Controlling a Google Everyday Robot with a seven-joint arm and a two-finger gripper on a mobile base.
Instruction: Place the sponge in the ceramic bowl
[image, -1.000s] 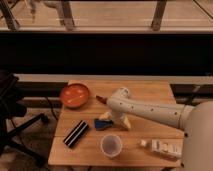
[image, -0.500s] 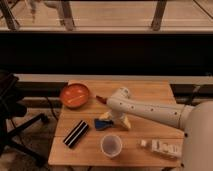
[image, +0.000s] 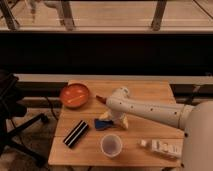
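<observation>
- Wooden table (image: 146, 93) sits before a dark window ledge, with a black office chair (image: 10, 112) at the left.
- Only the jaws have shifted since half a second ago: the white arm (image: 150, 112) reaches in from the right just as before.
- The gripper (image: 113, 120) stays low at mid-table, right at the sponge (image: 102, 123); its jaws are still apart, closing.
- That sponge lies on the wood, apart from the ceramic bowl (image: 75, 95) at the back left.
- The black block (image: 76, 133), the cup (image: 111, 145) and the clear bottle (image: 165, 147) are all unmoved along the front.
</observation>
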